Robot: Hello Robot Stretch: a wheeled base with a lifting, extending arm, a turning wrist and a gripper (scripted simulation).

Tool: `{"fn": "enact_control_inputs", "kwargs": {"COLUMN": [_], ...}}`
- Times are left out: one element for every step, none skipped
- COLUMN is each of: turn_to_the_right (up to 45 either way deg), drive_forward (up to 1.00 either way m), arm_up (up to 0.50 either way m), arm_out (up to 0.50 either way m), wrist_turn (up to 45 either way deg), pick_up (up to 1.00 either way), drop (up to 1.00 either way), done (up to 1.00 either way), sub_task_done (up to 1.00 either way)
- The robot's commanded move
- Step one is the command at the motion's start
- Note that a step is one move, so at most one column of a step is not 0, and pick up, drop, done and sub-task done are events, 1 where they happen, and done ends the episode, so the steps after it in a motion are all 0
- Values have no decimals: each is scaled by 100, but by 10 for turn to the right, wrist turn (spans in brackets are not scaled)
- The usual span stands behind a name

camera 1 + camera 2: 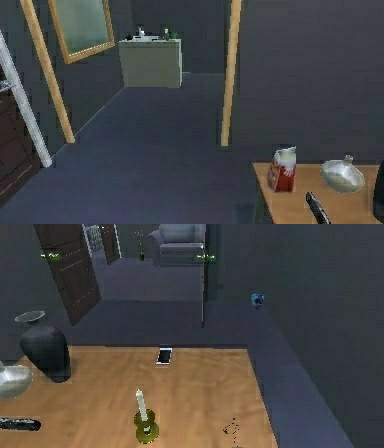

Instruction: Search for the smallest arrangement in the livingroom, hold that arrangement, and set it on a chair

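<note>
Nearest in the forward view, lower right, we log the corner of a wooden table (275, 208) bearing a red-and-white carton (283, 168), a silver bowl (342, 177) just beside it, and a dark slim object (317, 208) at the bottom edge. In the arm side view the tabletop carries a pale candle (142, 404) upright in a yellow-green holder near the front edge. Farther out a dark vase (45, 349) stands at the left and a phone (164, 356) lies flat by the far edge. Dark floor runs beyond. In the forward view two wooden posts (231, 70) frame a passage to a pale cabinet (150, 62) against the far wall, with small items on top; one green-tinted blob (172, 35) there may be an arrangement, though it is too small to tell. A framed panel (82, 25) hangs up left. In the arm side view a dark door (70, 274) stands ajar, and through the doorway sits a grey armchair (180, 242), with a thin upright thing (140, 244) just beside it. As for the gripper, we cannot tell the state of its fingers.
</note>
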Motion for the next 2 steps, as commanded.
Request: {"fn": "enact_control_inputs", "kwargs": {"turn_to_the_right": [0, 0], "drive_forward": [0, 0], "arm_up": [-32, 0], "arm_out": [0, 0], "wrist_turn": [0, 0], "pick_up": [0, 0], "drop": [0, 100], "done": [0, 0], "sub_task_done": [0, 0]}}
